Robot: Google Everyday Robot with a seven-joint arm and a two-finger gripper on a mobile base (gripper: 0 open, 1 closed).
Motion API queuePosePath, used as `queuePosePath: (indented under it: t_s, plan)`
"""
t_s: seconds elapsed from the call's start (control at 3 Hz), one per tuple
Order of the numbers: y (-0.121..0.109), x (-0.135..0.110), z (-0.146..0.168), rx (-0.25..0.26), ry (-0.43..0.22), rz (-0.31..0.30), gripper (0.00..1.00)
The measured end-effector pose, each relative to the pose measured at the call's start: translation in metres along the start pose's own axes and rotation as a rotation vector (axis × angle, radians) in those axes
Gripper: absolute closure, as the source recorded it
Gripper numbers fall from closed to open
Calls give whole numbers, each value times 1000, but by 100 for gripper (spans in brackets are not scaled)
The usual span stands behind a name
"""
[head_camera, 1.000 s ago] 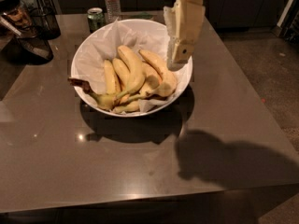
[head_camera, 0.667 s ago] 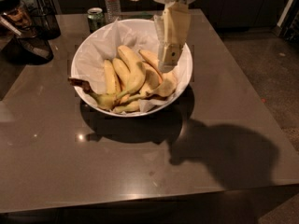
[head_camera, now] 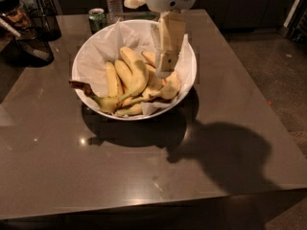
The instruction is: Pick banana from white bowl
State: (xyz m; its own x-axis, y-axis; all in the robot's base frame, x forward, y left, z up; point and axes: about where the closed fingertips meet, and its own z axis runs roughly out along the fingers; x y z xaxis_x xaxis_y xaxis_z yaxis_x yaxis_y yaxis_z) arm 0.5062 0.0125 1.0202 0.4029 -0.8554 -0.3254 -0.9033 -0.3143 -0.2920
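The white bowl [head_camera: 90,56], lined with crinkled white paper, stands on the dark table toward its back. It holds several bananas. The banana [head_camera: 137,69], long, thick and curved, lies near the bowl's middle, resting on shorter bananas joined at a dark stem [head_camera: 80,86] on the left. My gripper [head_camera: 162,72] hangs down from the top of the view above the bowl's right half. Its cream fingers [head_camera: 171,42] are open and empty, with the tips just right of the banana and above the right-hand fruit.
A green drink can [head_camera: 97,19] and a clear water bottle [head_camera: 113,1] stand just behind the bowl. Dark kitchen items [head_camera: 29,28] sit at the back left. The table's [head_camera: 144,176] front edge is near the bottom and its right edge drops to the floor.
My gripper has moved left and lower, from over the bowl's right rim to above the bowl, over the bananas. The bananas and bowl have not moved.
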Motion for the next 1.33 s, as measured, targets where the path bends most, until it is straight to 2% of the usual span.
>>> queuePosePath:
  t_s: [0.33,0.67,1.0,1.33]
  plan:
    - [10,-4,9,35,-97,102,0]
    - [-5,-6,14,104,-272,269,0]
    - [-36,-12,24,97,-459,439,0]
    - [-36,-12,24,97,-459,438,0]
